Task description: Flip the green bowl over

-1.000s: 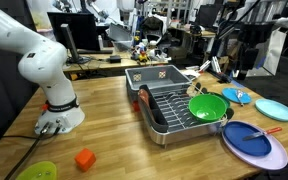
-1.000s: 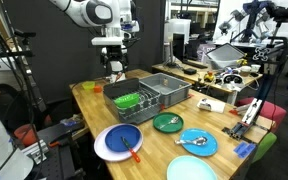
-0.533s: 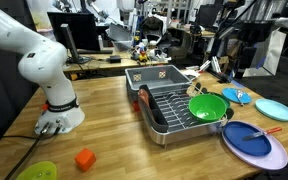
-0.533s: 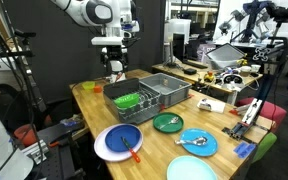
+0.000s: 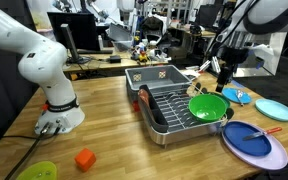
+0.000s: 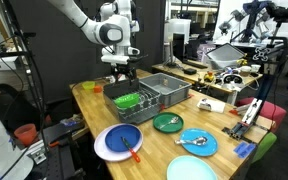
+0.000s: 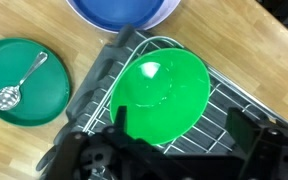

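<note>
Wrist view: green bowl (image 7: 162, 95) under the spread tool (image 7: 179, 148), apart.

Both exterior views look down across the worktop (image 5: 109, 100) from different sides, sharing the dish rack (image 5: 174, 112), which the wrist view overlooks closely from above.

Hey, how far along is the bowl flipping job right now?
Done: nothing of the flip yet. The green bowl sits in the dish rack with its opening facing up.
In hand: the gripper hovers above the bowl with its jaws open, holding nothing.
Left: come down, grip the bowl's rim, turn it over and set it down upside down.
</note>
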Tool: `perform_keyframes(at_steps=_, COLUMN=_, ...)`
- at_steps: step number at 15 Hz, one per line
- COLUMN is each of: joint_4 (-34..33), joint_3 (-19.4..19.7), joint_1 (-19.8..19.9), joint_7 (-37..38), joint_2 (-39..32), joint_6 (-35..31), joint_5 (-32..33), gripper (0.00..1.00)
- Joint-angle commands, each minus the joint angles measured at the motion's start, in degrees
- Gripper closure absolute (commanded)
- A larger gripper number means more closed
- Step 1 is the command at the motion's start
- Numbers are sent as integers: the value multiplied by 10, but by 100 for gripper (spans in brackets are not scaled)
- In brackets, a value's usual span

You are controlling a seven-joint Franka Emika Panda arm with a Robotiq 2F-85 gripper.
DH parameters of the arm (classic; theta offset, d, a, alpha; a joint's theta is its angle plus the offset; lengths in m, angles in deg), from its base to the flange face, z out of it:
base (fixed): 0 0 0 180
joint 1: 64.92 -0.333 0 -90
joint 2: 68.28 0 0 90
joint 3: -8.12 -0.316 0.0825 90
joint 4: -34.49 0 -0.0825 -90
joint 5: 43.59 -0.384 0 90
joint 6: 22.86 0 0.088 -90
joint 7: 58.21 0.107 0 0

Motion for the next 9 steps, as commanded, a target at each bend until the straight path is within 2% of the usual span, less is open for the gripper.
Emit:
perform_keyframes(at_steps=1, joint_4=-34, joint_3=-8, joint_1=9, joint_7=51, joint_2=-58, joint_6=-7, joint_5=33, gripper=0)
perform_keyframes(at_steps=5, joint_4=-63, joint_3=5, joint_1=1, joint_7=120, joint_2=-108, joint_6=1, joint_5=89, gripper=0)
perform_keyframes(at_steps=9, joint_4=-79, joint_3=10, joint_1=8, joint_7=160, joint_2=-134, joint_6=7, joint_5=94, gripper=0)
